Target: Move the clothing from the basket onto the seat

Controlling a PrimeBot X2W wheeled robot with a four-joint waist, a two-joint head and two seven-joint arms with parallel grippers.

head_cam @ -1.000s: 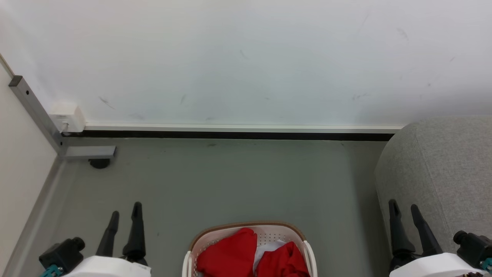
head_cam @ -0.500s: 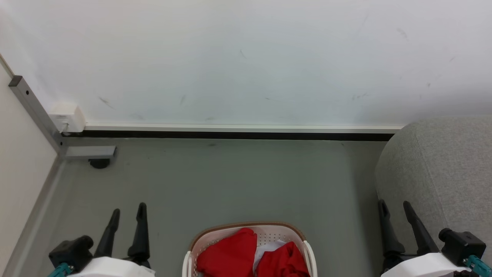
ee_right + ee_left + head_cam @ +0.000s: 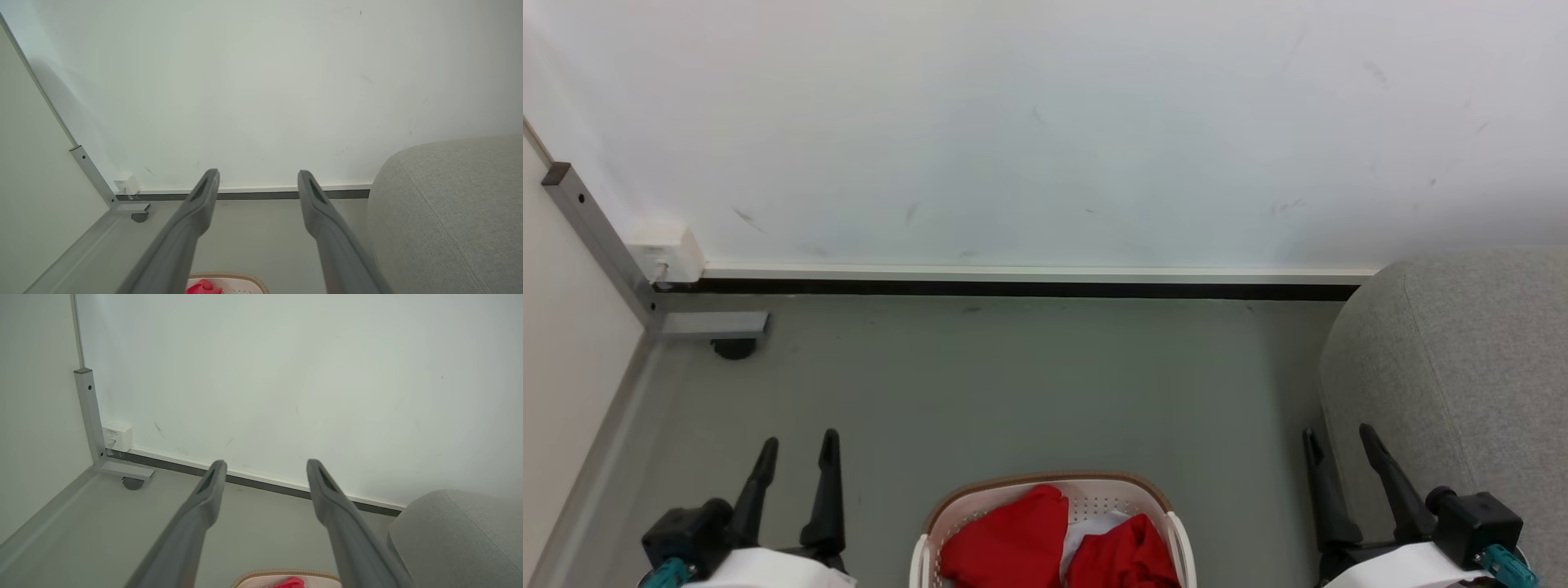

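Pre-grasp step: left claw (image 3: 799,443) and right claw (image 3: 1338,433) gape empty. Next, one should descend onto the red clothing (image 3: 1013,535) in the basket (image 3: 1045,476).

No text, label, brand, number or sign can be read anywhere, and the small white box (image 3: 117,435) at the foot of the wall (image 3: 286,375) bears only a faint grey mark, too small and blurred to make out.
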